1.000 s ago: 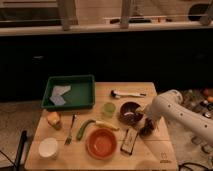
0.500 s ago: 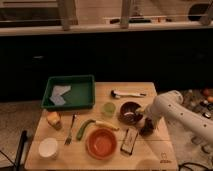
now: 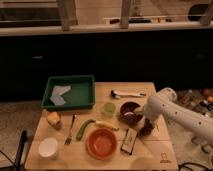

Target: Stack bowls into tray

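The pincer (image 3: 145, 125) hangs just beside the brown bowl (image 3: 128, 111) (tray (image 3: 81, 95) well apart).

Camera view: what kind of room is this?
Likely a kitchen or dining spot: a wooden table holds an orange bowl, a fork and a banana. The gripper hangs beside the brown bowl.

Cannot follow the white arm (image 3: 181, 112) past the right edge of the frame. Can place the gripper (image 3: 146, 126) only as a dark blur right of centre, just beside the dark brown bowl (image 3: 129, 112) and overlapping that bowl's right edge. Cannot identify the pale patch (image 3: 60, 95) inside the tray (image 3: 81, 94), upper left, nor the small dark oblong (image 3: 129, 142) at lower centre. Cannot name the clutter (image 3: 205, 96) cropped at the far right.
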